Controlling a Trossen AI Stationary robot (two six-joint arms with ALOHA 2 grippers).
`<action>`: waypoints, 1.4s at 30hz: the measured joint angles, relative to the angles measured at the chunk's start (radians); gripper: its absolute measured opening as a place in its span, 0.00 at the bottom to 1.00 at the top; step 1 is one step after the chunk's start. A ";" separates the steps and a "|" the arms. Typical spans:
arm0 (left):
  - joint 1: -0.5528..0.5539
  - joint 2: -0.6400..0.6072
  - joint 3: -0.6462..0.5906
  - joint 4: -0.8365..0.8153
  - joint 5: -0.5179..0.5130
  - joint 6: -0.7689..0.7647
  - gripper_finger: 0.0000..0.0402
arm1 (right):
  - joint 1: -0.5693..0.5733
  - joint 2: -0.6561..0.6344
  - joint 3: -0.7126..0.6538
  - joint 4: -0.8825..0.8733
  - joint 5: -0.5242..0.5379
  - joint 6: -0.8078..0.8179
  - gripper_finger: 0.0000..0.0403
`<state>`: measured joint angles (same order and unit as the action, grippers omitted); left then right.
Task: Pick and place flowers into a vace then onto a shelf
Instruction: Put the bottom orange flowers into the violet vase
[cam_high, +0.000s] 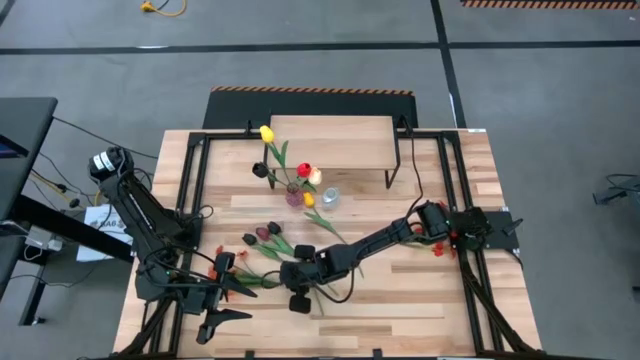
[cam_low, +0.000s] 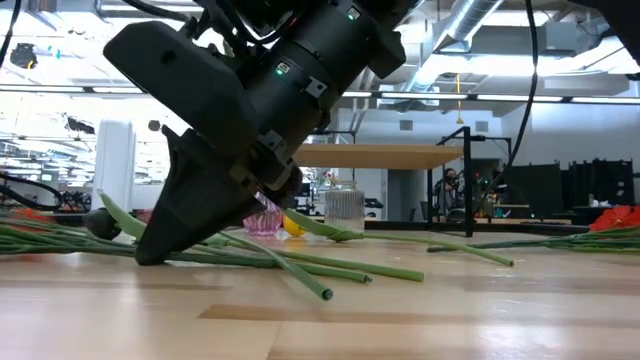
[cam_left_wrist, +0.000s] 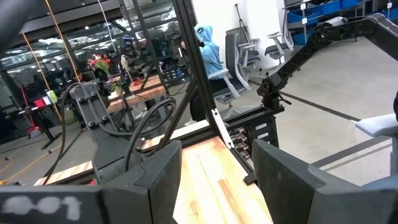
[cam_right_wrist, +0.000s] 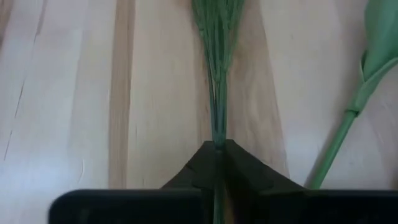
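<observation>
Slippage looks the risk: the right gripper (cam_right_wrist: 217, 149), down on the bench (cam_high: 400, 300), has its jaws pinched on thin green stems (cam_right_wrist: 216, 81) lying flat, which could slide free on lifting.

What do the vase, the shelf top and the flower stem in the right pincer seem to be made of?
Vase: clear ribbed glass or plastic; the background shows through.
Shelf top: light wood, matte, on thin black legs, likely metal.
Stem, pinched in the shut right pincer: uniform green, smooth, probably plastic.
</observation>
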<state>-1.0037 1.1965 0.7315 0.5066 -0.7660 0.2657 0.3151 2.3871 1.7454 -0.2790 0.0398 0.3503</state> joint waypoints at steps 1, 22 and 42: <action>0.000 0.000 0.000 0.000 0.000 0.000 0.47 | -0.001 0.000 0.000 -0.002 0.003 0.005 0.02; 0.000 0.000 0.000 -0.003 0.000 0.000 0.47 | 0.074 -0.038 0.128 -0.213 0.230 -0.019 0.00; 0.000 0.000 0.000 -0.018 0.000 0.000 0.47 | 0.216 -0.066 0.339 -0.737 0.680 0.157 0.00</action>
<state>-1.0039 1.1965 0.7315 0.4884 -0.7662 0.2660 0.5313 2.3207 2.0842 -1.0160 0.7198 0.5069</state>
